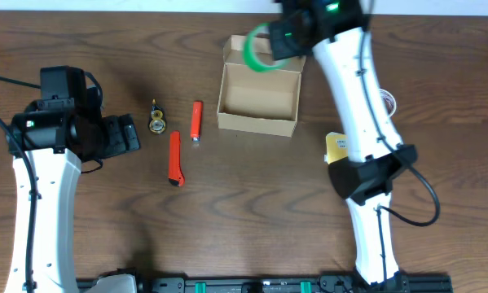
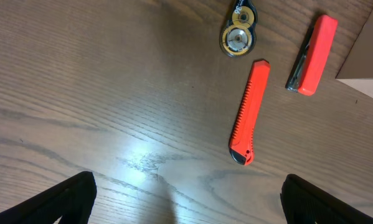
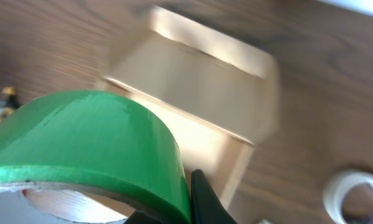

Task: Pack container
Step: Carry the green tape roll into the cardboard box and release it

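Container (image 1: 256,124) open — right pincer (image 1: 274,45) gripping green tape (image 3: 86,137).

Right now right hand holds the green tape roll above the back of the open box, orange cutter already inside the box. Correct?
No. The orange cutter is not in the box; it lies on the table, on the box's left-arm side, as the overhead view shows. The right hand does hold the green tape roll above the box's back.
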Available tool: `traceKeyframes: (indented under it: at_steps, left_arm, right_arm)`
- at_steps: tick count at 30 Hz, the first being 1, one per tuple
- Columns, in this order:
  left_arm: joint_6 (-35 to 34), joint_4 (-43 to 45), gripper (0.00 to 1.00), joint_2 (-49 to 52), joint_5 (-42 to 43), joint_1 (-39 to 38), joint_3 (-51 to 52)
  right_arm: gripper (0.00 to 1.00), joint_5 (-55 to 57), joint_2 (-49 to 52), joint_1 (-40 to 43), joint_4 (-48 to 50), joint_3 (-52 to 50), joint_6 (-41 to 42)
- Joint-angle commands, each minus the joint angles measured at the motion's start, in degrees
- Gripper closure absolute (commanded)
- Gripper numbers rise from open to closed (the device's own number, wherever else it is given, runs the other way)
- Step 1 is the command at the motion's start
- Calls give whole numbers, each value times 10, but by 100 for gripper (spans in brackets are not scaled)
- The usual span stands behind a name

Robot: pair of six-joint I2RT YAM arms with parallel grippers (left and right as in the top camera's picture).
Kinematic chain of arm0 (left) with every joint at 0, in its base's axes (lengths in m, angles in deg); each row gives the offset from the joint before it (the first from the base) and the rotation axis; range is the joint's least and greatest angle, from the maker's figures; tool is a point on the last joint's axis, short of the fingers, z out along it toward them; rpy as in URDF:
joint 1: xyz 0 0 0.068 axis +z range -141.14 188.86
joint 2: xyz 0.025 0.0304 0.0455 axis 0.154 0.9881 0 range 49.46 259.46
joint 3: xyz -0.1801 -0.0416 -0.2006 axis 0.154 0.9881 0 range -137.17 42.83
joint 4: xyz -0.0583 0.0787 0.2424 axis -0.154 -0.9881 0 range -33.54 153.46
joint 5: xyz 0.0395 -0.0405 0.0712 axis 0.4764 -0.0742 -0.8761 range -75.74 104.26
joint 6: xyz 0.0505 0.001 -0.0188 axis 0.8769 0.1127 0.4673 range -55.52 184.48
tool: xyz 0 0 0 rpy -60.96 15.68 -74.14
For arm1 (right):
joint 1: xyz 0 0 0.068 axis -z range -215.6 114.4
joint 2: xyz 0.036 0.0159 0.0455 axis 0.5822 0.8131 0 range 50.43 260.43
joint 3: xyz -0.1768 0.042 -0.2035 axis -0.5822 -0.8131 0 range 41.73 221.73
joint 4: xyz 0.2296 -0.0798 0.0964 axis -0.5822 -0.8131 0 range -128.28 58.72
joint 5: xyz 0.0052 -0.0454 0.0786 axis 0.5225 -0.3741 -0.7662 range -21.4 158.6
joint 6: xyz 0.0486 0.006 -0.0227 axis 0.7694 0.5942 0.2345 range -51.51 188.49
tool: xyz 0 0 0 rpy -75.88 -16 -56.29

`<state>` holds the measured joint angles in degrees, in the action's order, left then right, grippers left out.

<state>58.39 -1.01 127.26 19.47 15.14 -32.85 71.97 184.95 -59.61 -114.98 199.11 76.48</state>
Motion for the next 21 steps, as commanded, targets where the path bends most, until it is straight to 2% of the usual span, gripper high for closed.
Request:
traceKeyframes:
  at_steps: [1, 21]
  left_arm:
    - [3, -2, 5, 3, 2, 1, -12]
    - [3, -2, 5, 3, 2, 1, -12]
  right_arm:
    - [99, 28, -9, -31, 30, -27, -25]
    - [99, 38, -3, -50, 160, -229, -23]
